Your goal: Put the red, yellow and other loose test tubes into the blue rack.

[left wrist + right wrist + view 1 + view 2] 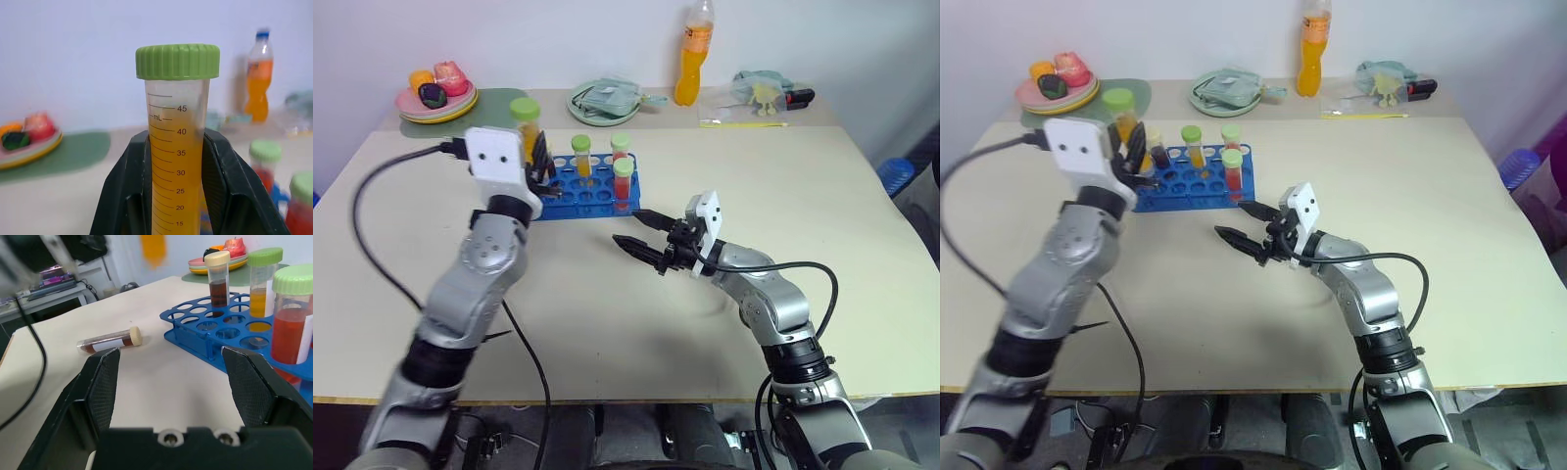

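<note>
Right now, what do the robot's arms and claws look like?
Both arms are shiny silver metal with black rings at the joints. Each wrist has a white boxy block with small dark dots, and a black cable loops from it along the arm. The left claw and the right claw each have two black fingers, wide and flat with a fine bumpy grid on the inside, narrowing to points.

Upright yellow-orange tube (177,147) above blue rack (570,194) of tubes; brown tube (110,340) flat on table.
</note>
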You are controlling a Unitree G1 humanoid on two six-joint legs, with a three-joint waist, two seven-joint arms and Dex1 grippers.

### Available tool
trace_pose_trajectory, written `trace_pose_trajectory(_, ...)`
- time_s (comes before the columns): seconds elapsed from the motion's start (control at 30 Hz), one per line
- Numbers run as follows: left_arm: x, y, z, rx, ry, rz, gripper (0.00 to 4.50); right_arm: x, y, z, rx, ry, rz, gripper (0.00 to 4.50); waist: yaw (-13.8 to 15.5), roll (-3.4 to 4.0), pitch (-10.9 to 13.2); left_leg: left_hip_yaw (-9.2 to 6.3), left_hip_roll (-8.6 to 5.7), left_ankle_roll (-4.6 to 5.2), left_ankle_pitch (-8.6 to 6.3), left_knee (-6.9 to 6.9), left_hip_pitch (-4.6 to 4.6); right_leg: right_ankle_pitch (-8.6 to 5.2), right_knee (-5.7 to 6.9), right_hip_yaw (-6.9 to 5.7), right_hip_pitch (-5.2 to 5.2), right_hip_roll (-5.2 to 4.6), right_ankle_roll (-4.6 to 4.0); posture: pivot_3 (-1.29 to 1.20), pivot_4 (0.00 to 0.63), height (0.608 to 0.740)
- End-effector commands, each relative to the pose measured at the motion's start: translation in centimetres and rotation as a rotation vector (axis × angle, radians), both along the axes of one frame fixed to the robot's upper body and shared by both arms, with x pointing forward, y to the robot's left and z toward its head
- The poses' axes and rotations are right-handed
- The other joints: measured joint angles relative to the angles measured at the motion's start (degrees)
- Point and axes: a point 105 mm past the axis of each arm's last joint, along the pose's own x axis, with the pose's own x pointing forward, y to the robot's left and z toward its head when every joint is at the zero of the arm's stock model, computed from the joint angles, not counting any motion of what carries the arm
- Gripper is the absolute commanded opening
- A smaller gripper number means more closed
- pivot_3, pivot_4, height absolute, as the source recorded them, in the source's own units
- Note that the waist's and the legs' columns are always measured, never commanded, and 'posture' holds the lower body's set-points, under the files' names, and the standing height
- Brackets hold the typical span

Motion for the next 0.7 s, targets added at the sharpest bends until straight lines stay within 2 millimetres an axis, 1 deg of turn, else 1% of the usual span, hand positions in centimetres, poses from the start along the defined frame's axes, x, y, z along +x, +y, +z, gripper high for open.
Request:
trace_pose_trajectory(0.03,0.9,-1.6,-0.6,0.041,-0.109,-0.038,1.00,0.0,0.5,1.8,0.030,-0.058,0.012,3.69,-0.08,0.01,0.00,0.02,-0.02,0.02,-0.01,0.00,0.00,0.00,0.02,0.01,0.00,-0.02,0.00,0.00,0.150,0.729)
trace_pose_trajectory(0.17,1.9,-2.6,-2.9,0.016,-0.103,-0.093,1.00,0.2,0.2,2.2,0.036,-0.071,0.000,3.69,-0.21,0.00,0.00,0.00,0.02,0.05,-0.03,0.00,0.00,0.00,0.04,0.00,-0.04,-0.01,0.01,0.00,0.150,0.729)
trace_pose_trajectory(0.27,2.5,-2.5,-4.1,0.019,-0.091,-0.070,1.00,0.2,-0.1,2.3,0.042,-0.072,-0.014,3.69,-0.28,0.00,0.00,0.01,0.06,0.14,-0.08,0.00,0.00,0.00,0.04,0.00,-0.06,0.00,0.01,0.00,0.150,0.729)
trace_pose_trajectory(0.5,3.7,-2.6,-4.9,0.002,-0.085,-0.061,1.00,-0.3,-0.3,2.6,0.066,-0.066,-0.017,3.69,-0.06,0.00,0.00,0.00,0.10,0.19,-0.11,0.02,0.00,0.01,0.07,-0.02,-0.05,-0.07,0.02,0.00,0.150,0.729)
trace_pose_trajectory(0.7,4.5,-3.1,-5.2,-0.015,-0.077,-0.087,1.00,-0.4,-0.4,2.7,0.066,-0.060,-0.020,3.69,-0.15,0.00,0.00,-0.01,0.08,0.21,-0.12,0.04,0.00,0.02,0.08,-0.03,-0.05,-0.07,0.05,0.00,0.150,0.729)
